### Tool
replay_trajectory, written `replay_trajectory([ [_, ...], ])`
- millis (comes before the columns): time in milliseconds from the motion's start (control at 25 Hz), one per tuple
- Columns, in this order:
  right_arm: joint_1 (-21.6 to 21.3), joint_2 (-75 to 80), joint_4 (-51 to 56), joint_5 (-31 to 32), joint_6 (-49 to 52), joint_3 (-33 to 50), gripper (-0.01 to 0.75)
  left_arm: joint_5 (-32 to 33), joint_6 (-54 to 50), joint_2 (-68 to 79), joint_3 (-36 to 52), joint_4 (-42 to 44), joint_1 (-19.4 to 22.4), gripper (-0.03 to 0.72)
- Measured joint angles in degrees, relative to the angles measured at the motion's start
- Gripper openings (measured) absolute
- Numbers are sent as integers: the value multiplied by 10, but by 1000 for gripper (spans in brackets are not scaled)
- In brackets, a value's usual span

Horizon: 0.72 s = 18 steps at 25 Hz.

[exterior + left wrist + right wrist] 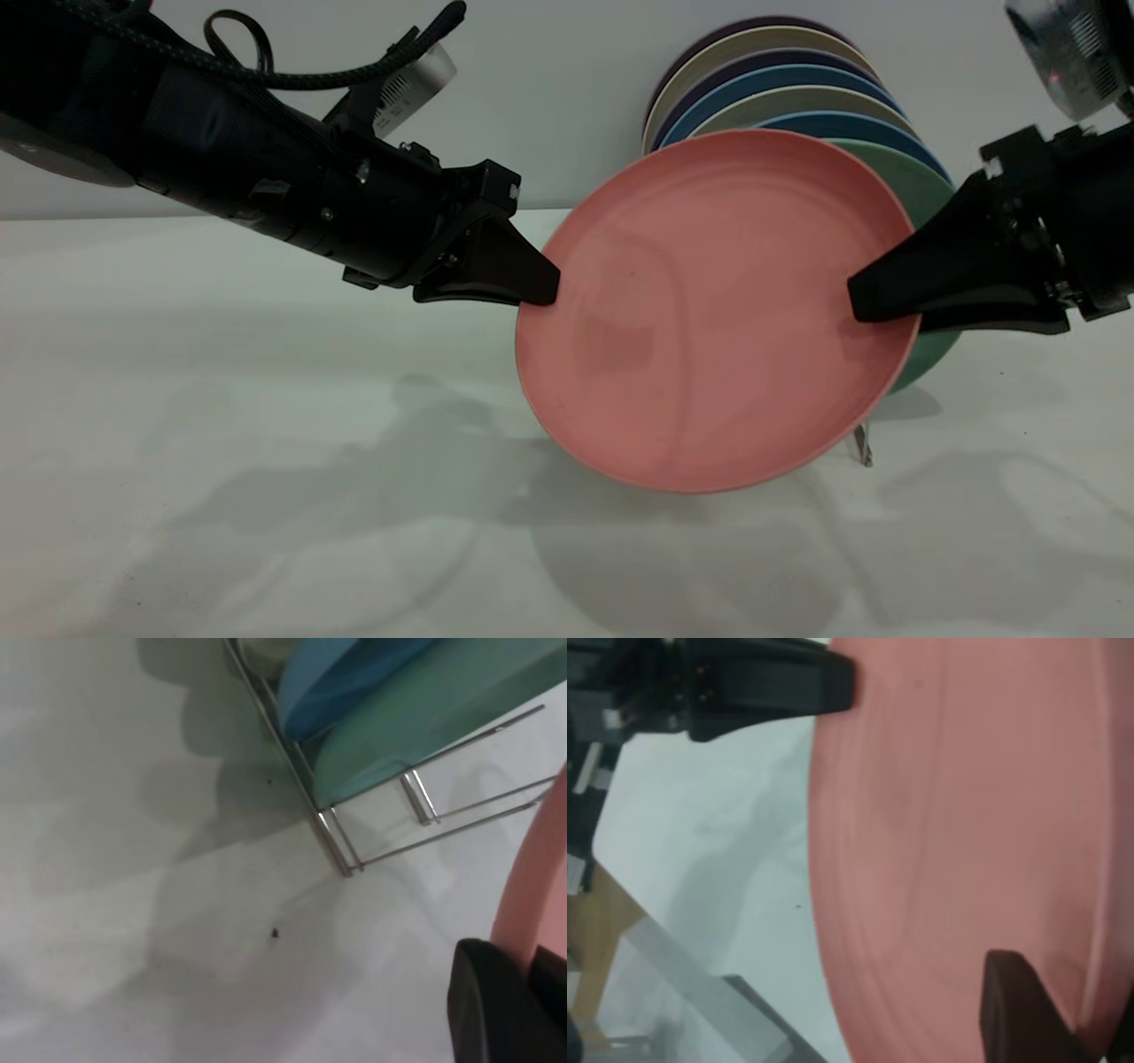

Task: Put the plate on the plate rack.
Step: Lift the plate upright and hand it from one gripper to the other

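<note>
The plate [718, 310] is held clear of the worktop [221, 399], tilted nearly upright, just in front of the plate rack [337, 837]. It is gripped at one point of its rim: the left pincer [542, 285] is clenched on the edge nearer the left arm, the right pincer [864, 299] still part open around the far edge. A two-sided hold is judged to keep the wide, smooth disc from swinging or slipping while it is stood on edge for a slot.

The rack is already crowded. A mint-green plate [912, 190] stands directly behind the pink one, with blue plates [797, 84] and pale ones ranked behind it. In the left wrist view, bare wire is seen at the front end of the rack, beyond the green plate's lower edge, so a free divider is judged to remain there. The green plate and the right pincer beside it are the likeliest obstructions as the plate is lowered
</note>
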Motion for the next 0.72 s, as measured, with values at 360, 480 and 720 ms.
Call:
replay_trajectory([
  [360,0,3,10,-20,-17,0,140,0,8,0,0,0,0,18],
  [480,0,3,15,-21,-23,0,140,0,9,0,0,-1,0,18],
  [720,0,3,18,-25,-29,0,132,1,11,0,0,-2,0,22],
])
